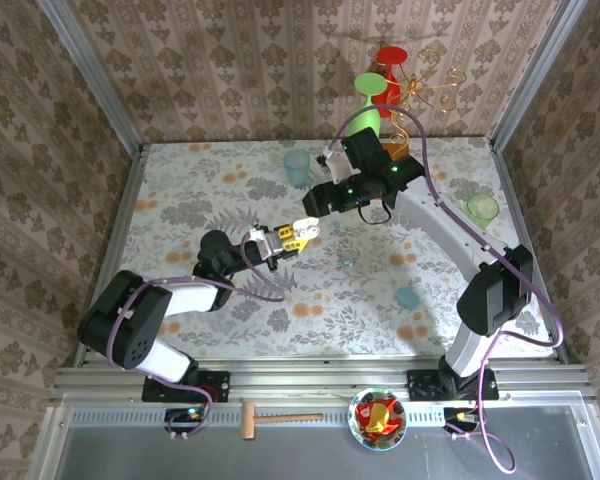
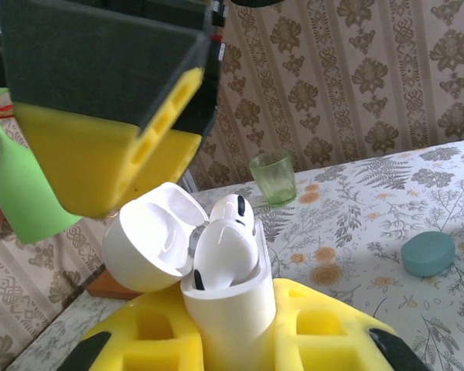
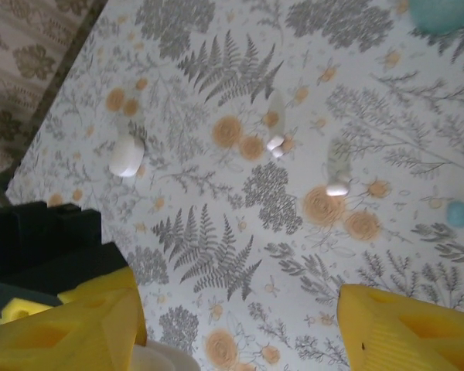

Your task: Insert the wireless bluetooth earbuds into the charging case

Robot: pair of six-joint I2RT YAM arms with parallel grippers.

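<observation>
My left gripper [image 2: 228,328] is shut on the white charging case [image 2: 230,305], which stands upright between its yellow fingers [image 2: 332,325] with the lid [image 2: 143,243] swung open. Two white wireless bluetooth earbuds [image 2: 226,251] sit in the case, the far one [image 2: 233,209] poking up higher. In the top view the left gripper [image 1: 280,245] holds the case over the table's middle. My right gripper [image 3: 236,325] is open just above it with nothing between its fingers [image 3: 410,332]; one of its fingers [image 2: 108,154] hangs over the lid. Small white buds [image 3: 275,144] [image 3: 337,188] and a light blue one [image 3: 458,214] lie on the table.
A green glass cup [image 2: 272,176], a teal puck [image 2: 428,253] and a green goblet [image 2: 23,193] stand around the case. A teal cup [image 1: 298,166], a green cup [image 1: 483,208], a red goblet [image 1: 390,58] and a gold wire stand [image 1: 435,88] sit at the back. A white disc [image 3: 126,157] lies on the cloth.
</observation>
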